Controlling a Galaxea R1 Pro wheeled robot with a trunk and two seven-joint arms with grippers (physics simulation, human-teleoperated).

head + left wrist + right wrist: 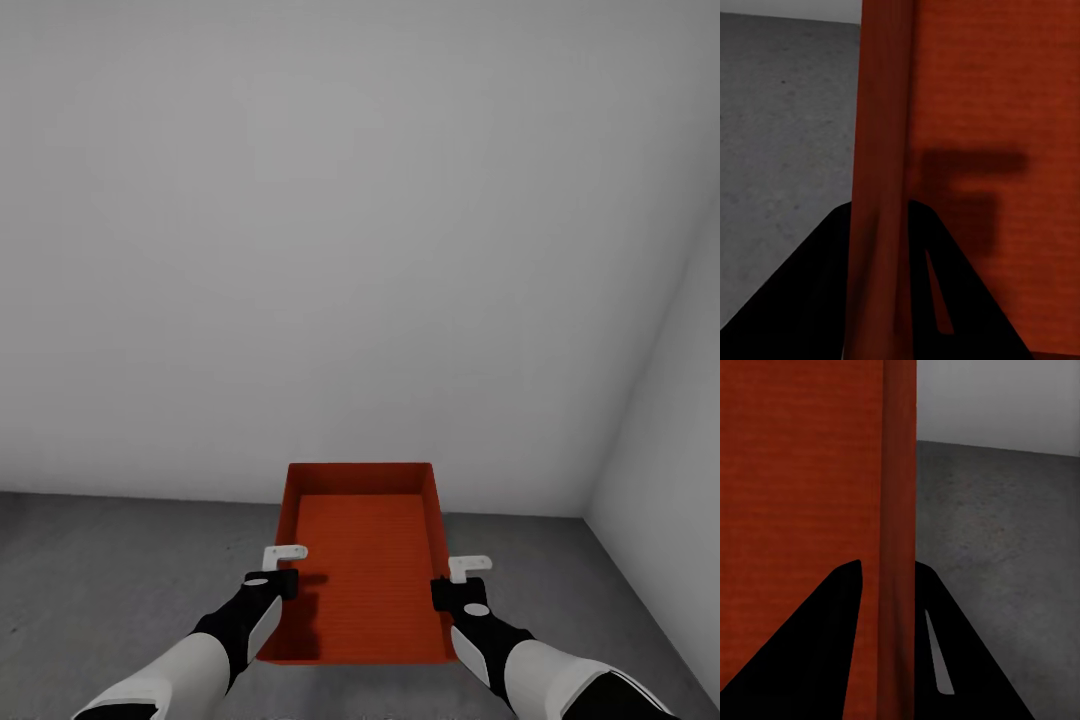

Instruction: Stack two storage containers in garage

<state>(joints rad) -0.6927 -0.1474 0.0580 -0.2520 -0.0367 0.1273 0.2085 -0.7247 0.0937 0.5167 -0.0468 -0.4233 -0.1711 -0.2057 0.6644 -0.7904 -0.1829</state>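
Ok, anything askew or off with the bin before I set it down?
Nothing stands out. The storage container looks level and empty, the left hand and right hand each pinching a side wall, above the grey floor.

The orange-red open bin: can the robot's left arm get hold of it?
Yes, it seems to already: the left gripper straddles the left wall of the orange-red open bin, one finger each side, and the right gripper clamps the opposite wall.
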